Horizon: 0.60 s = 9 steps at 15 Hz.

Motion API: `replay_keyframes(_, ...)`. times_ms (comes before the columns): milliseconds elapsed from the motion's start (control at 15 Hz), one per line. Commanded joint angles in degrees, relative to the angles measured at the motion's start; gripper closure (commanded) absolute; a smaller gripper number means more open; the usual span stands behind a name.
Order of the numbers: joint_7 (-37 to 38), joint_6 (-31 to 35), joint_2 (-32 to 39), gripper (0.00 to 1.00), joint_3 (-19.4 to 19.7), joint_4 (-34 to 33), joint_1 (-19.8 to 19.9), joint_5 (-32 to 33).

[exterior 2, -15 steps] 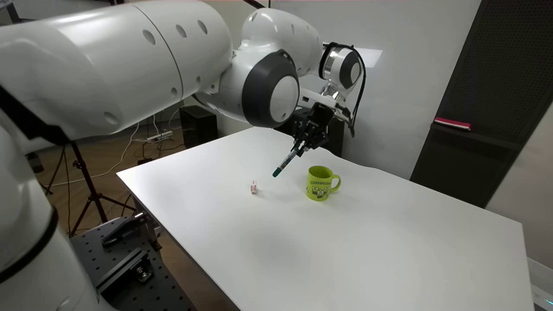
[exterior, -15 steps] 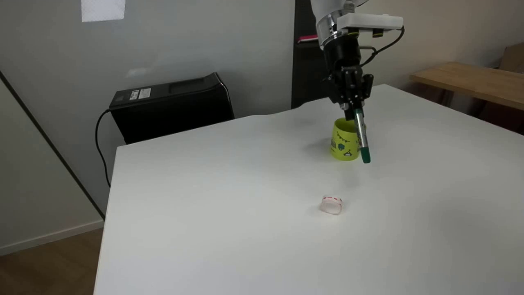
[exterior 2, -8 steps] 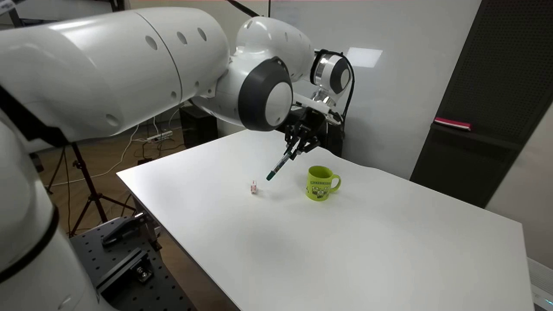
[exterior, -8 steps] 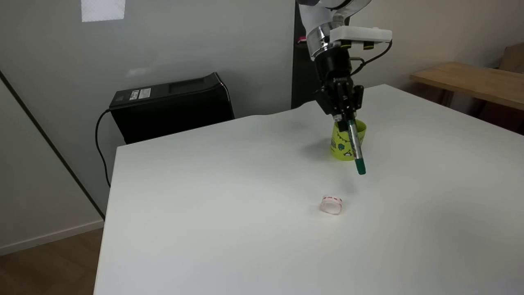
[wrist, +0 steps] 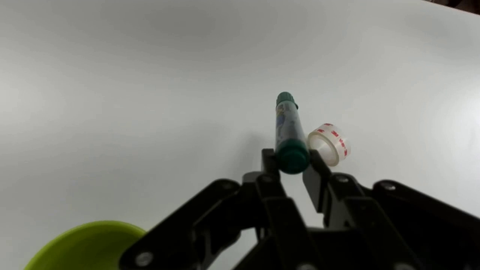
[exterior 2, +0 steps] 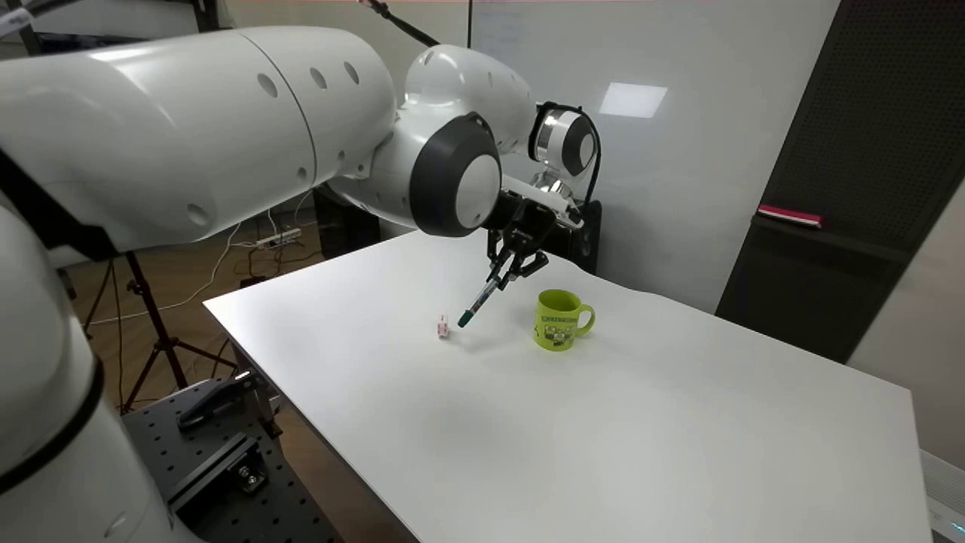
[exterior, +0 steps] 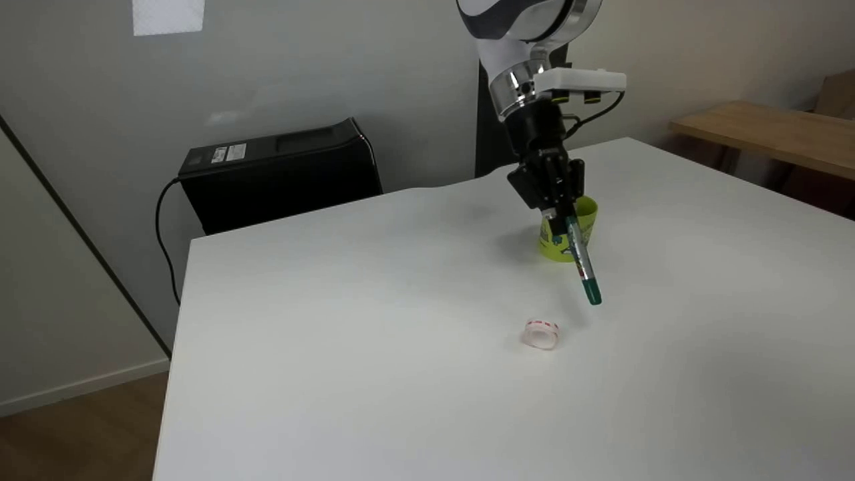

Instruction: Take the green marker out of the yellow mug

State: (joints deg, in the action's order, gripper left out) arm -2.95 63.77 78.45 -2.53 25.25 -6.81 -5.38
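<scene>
In an exterior view, take the yellow mug (exterior 2: pixel 556 324) as your landmark: it stands upright, and the green marker (exterior 2: pixel 480 300) is outside it, in the air on the side opposite the handle (exterior 2: pixel 591 320), with your jaws pinching it near its upper end. The relation your next move turns on is the slant: the long axis runs down from the jaws and away from the mug, so the jaws sit nearer the mug and the lower green end (exterior 2: pixel 466 318) leads outward. In an exterior view, the marker partly crosses the mug along your line of sight, and its lower end reaches past the mug's base, seemingly just above the surface (exterior: pixel 367 321); the tape roll (exterior: pixel 541 326) lies near that end, well apart from the mug. In the wrist view, the jaws press on both sides of the upper green end (wrist: pixel 293 159), with the mug well off to one side and the tape roll just beside the marker, on the side away from the mug. You cannot tell from here how much of that closeness is only the viewing angle. The taking-out looks done; if setting down comes next, expect the lower end to meet the surface first and perhaps pivot the marker in the jaws, so ease down gently and keep that end on the mug's side of the tape roll.
</scene>
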Motion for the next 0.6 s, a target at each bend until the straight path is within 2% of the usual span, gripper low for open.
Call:
replay_keyframes(0, -1.81, 0.67, 0.08, 0.94, 0.18, 1.34, -0.51, 0.85)
replay_keyframes(67, -1.7, -2.26, 4.02, 0.94, -0.44, -5.4, -0.53, 1.48)
replay_keyframes(267, -2.49, -2.8, 4.76, 0.94, -0.34, -5.68, -0.73, 2.16)
replay_keyframes(333, -2.94, 0.25, 1.2, 0.94, 0.28, 1.25, -0.83, 1.76)
replay_keyframes(400, -2.78, -2.72, 5.09, 0.94, -0.34, -5.6, -0.75, 2.25)
replay_keyframes(467, -2.88, -2.84, 5.23, 0.94, -0.3, -5.6, -0.78, 2.36)
replay_keyframes(533, -3.3, 0.12, 1.65, 0.94, 0.43, 1.22, -0.93, 2.09)
